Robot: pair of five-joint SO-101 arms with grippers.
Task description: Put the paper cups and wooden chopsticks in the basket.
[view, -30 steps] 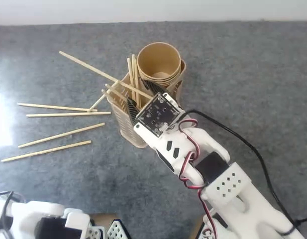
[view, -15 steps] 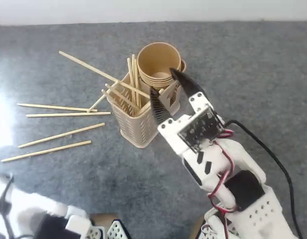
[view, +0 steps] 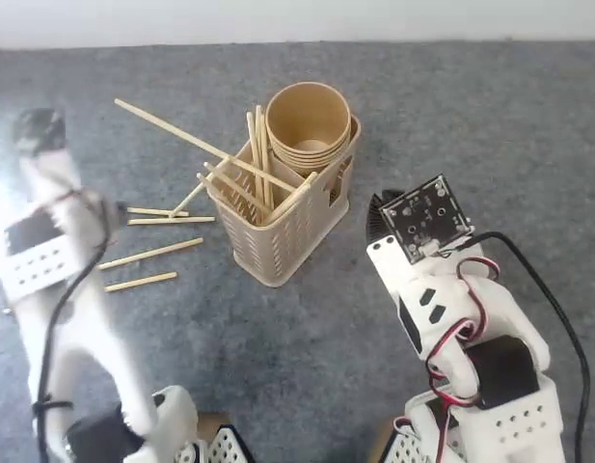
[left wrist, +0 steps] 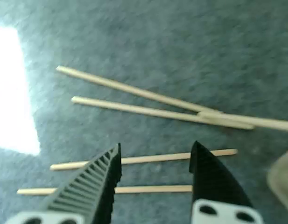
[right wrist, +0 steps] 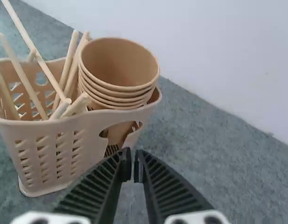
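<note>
Since a second ago the right gripper (right wrist: 133, 164) has been drawn back from above the basket (view: 278, 241) to the near right of it, well apart from its wall. Its fingers, spread before, are now pressed almost together on nothing. The left arm (view: 46, 251) has been raised from the near-left corner and is now stretched over the loose chopsticks (view: 152, 254). It is smeared in the high view, so its exact pose there is uncertain. In the wrist view the left gripper (left wrist: 155, 161) is seen hanging above two parallel sticks with its fingers released and nothing between them.

The paper cups (view: 309, 121) are nested in the basket's far compartment. Several more chopsticks (view: 249, 174) are stood in the other, and one long stick (view: 162, 123) is angled out over the rim to the far left. The loose chopsticks are laid flat on the grey surface (view: 490, 125) to the left of the basket. Open surface is left to the right of the basket and behind it, up to the pale far edge.
</note>
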